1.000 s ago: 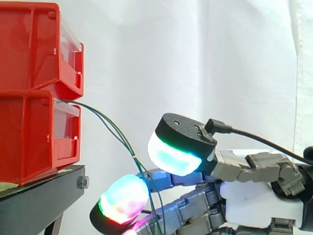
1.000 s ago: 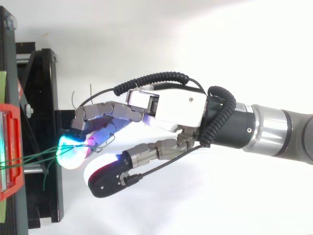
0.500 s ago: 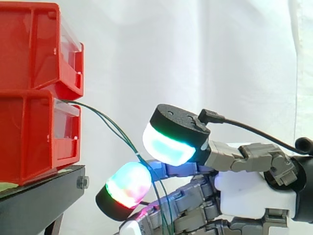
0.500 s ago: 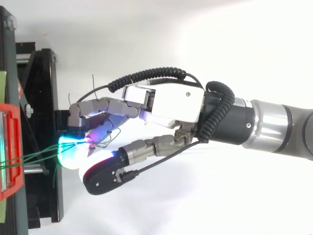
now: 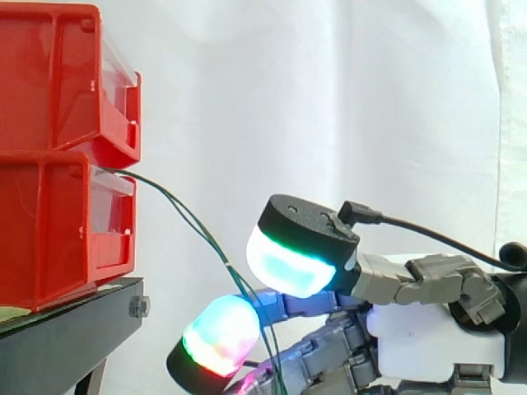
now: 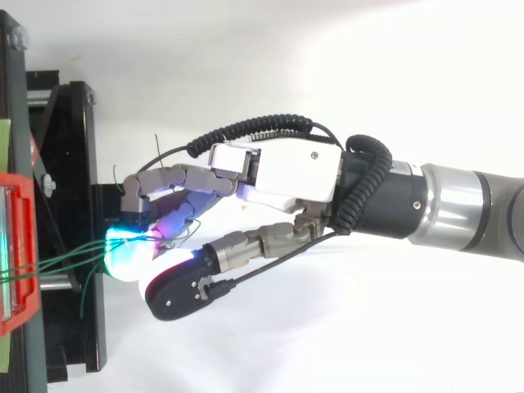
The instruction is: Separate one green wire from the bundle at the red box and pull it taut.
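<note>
Several thin green wires (image 5: 185,216) leave the top of the lower red bin (image 5: 49,230) and slope down to the right with some slack. They pass between the hand's glowing fingertips (image 5: 221,336) and run down across its curled fingers. The hand (image 5: 428,337) sits low at the right, its thumb pad just above the wires. From above, the wires (image 6: 65,260) run from the red bin (image 6: 18,254) straight into the curled fingers of the hand (image 6: 286,172). Which single wire is held is too fine to tell.
A second red bin (image 5: 58,82) is stacked on the lower one. Both stand on a black stand (image 5: 66,329), whose frame (image 6: 70,164) lies just left of the fingertips. Loose wire ends (image 6: 86,296) hang beside the stand. A white curtain is behind.
The hand has stayed in nearly the same place. The wires stay between its fingers and keep their slack.
</note>
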`<state>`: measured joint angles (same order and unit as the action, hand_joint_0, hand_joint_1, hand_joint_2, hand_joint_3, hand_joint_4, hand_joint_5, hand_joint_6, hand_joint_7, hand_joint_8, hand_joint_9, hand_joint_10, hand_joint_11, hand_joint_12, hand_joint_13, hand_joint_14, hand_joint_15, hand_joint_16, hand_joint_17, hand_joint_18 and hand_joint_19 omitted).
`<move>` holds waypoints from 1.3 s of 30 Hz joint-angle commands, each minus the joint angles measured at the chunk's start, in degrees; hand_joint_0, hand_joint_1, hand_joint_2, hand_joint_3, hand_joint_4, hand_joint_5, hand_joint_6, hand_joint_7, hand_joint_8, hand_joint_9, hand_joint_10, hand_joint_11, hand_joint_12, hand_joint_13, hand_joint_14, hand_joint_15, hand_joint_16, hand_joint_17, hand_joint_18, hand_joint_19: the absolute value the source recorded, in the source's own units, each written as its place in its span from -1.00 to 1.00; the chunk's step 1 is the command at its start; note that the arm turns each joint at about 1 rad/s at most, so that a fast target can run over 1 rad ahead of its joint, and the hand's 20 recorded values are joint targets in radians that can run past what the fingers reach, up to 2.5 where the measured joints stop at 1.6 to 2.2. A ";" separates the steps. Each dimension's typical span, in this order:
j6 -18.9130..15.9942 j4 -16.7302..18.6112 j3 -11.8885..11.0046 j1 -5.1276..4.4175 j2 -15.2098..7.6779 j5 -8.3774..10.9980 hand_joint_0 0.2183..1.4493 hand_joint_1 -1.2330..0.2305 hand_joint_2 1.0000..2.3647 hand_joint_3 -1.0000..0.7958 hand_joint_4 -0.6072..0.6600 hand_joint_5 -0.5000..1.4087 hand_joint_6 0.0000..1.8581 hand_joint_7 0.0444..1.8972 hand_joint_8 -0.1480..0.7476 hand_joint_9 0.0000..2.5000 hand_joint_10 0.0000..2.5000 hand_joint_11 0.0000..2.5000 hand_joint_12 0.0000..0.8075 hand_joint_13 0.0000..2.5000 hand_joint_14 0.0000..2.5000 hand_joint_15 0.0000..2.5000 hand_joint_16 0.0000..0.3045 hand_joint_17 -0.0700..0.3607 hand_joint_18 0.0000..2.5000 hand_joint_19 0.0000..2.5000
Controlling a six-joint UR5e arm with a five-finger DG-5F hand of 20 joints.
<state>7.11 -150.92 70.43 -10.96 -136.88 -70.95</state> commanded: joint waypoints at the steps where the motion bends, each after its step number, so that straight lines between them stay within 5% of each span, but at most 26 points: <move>1: -0.25 -1.57 -0.03 0.41 -0.05 -0.25 -0.49 0.02 -1.00 -0.44 0.35 -0.61 -0.46 0.23 -0.02 -0.38 -0.99 -0.78 -0.16 -0.54 -1.00 -0.85 -0.71 -0.22 -0.59 -0.71; 7: -1.13 -1.66 0.05 1.20 0.03 -1.56 -0.50 0.02 -1.00 -0.44 0.40 -0.61 -0.46 0.19 -0.03 -0.39 -0.99 -0.79 -0.16 -0.54 -0.99 -0.85 -0.71 -0.22 -0.60 -0.72; 17: -1.04 -1.66 -1.62 1.20 0.03 -1.74 -0.47 0.02 -1.00 -0.44 0.39 -0.62 -0.46 0.18 -0.03 -0.39 -0.99 -0.79 -0.18 -0.54 -0.99 -0.85 -0.72 -0.22 -0.59 -0.71; 24: -0.25 -5.00 -4.08 0.50 0.03 -1.92 -0.42 -0.03 -1.00 -0.44 0.36 -0.61 -0.46 0.24 -0.04 -0.39 -0.99 -0.78 -0.19 -0.53 -0.99 -0.85 -0.73 -0.24 -0.60 -0.70; 39: 0.89 -5.00 -4.16 -0.91 0.03 -0.60 -0.35 -0.07 -0.99 -0.36 0.32 -0.60 -0.46 0.28 -0.06 -0.38 -0.99 -0.78 -0.21 -0.52 -0.99 -0.84 -0.73 -0.25 -0.59 -0.71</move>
<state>7.98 -155.99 66.30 -11.65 -136.84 -71.65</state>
